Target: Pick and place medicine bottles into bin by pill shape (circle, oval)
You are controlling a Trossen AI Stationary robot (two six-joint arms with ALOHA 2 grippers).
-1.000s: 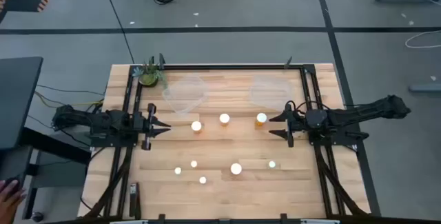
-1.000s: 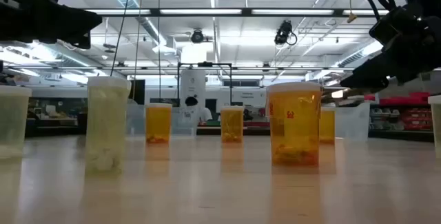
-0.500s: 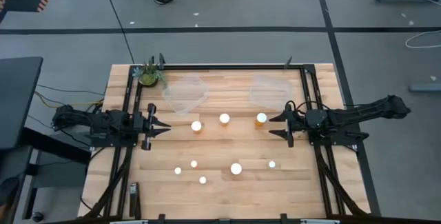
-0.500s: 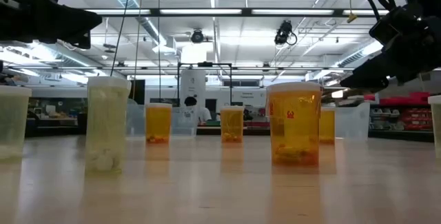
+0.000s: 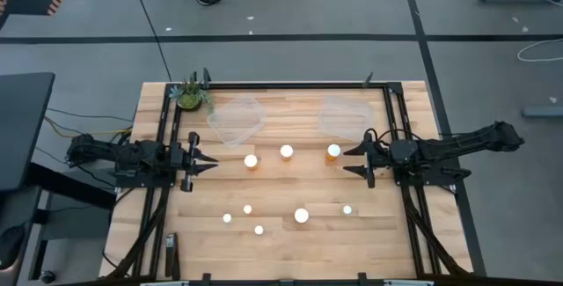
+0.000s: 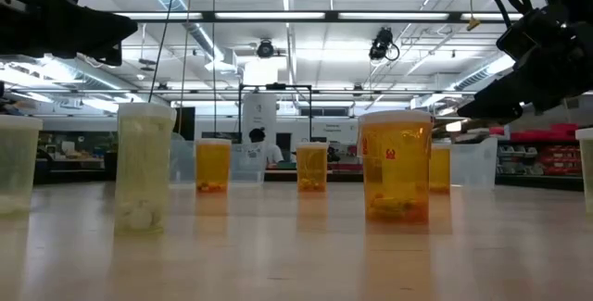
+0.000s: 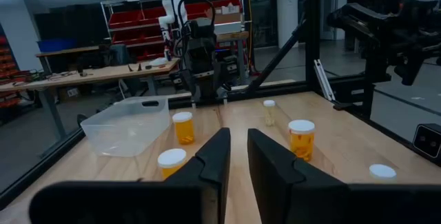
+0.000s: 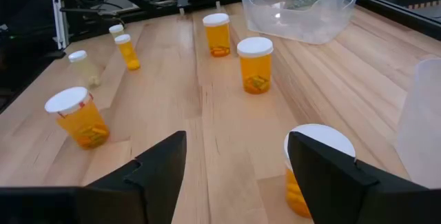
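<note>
High view shows eight medicine bottles [image 5: 287, 151] standing mid-table, none binned. Right gripper [image 5: 355, 161], jaws wide, probably should straddle the nearest bottle [image 5: 333, 151] squarely; left gripper [image 5: 208, 160] waits slightly open.

Scattered medicine bottles [image 5: 287, 151] crowd mid tabletop [image 5: 281, 233]; two clear tubs [image 5: 236, 117] block far edge; near edge open.
</note>
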